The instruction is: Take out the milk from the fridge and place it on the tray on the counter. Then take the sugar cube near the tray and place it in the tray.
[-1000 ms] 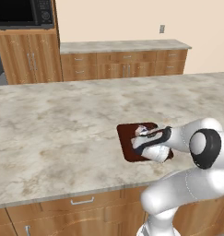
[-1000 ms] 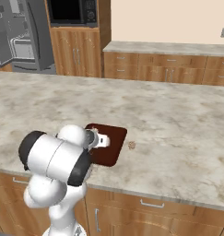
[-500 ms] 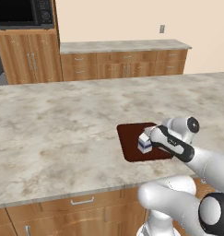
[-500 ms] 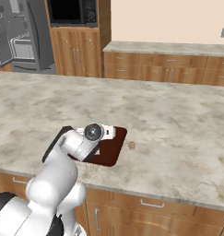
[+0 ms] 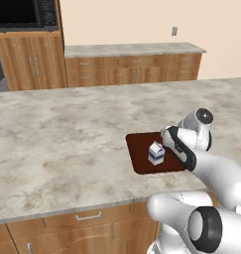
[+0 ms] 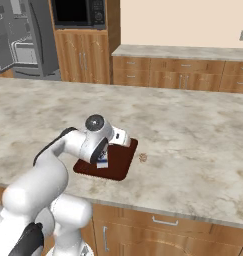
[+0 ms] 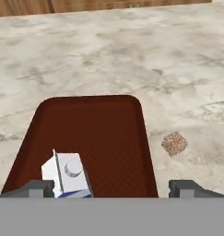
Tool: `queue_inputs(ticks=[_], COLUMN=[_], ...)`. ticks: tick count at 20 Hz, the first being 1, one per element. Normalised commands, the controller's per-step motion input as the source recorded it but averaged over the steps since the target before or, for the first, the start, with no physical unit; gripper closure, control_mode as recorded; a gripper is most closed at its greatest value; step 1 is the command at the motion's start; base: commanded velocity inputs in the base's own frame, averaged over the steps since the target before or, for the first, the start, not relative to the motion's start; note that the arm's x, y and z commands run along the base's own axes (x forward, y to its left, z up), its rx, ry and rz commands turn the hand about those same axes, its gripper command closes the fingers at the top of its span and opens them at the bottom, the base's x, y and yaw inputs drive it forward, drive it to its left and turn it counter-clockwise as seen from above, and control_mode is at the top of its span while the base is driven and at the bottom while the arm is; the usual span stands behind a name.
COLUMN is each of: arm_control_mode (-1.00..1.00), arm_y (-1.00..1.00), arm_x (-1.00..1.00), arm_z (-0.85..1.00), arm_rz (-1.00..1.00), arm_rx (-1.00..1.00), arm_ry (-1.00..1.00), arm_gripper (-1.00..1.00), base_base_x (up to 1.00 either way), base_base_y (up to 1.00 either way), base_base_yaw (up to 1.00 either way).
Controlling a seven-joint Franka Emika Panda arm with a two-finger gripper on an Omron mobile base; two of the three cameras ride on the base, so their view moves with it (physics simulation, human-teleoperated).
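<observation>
The gripper (image 7: 109,186) has just let go: its fingers stand wide apart and the small white-and-blue gable-top milk carton (image 5: 156,153) now stands free, upright on the flat reddish-brown tray (image 5: 140,155). The small brown sugar cube (image 7: 174,143), just beside the tray on the beige marbled counter (image 5: 62,134), is likely next.

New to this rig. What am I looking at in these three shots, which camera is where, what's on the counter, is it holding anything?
It is a rendered kitchen with one white robot arm on a driving base. Two shots come from cameras on the base, behind the arm to its left and right. The third looks along the hand, so its two dark fingertips rise at the bottom edge. On the counter lies a dark brown tray, and the milk stands upright in it. A small brown sugar cube sits on the stone just beside the tray, outside it. The pincer is open and holds nothing. The fridge stands at the far left with its door open.
</observation>
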Motion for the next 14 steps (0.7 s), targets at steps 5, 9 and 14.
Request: queue_inputs(ticks=[5, 9, 14], arm_control_mode=[-1.00, -1.00, -1.00], arm_y=[-0.46, -0.47, -0.40], arm_x=[0.00, 0.00, 0.00], arm_z=[0.00, -0.12, -0.34], arm_rz=[-0.26, -0.26, -0.25], arm_rx=[0.03, 0.06, 0.16], arm_ry=[0.33, 0.22, 0.10], arm_gripper=[-1.00, -1.00, -1.00], base_base_x=[0.00, 0.00, 0.00], base_base_y=[0.00, 0.00, 0.00], base_base_yaw=[0.00, 0.00, 0.00])
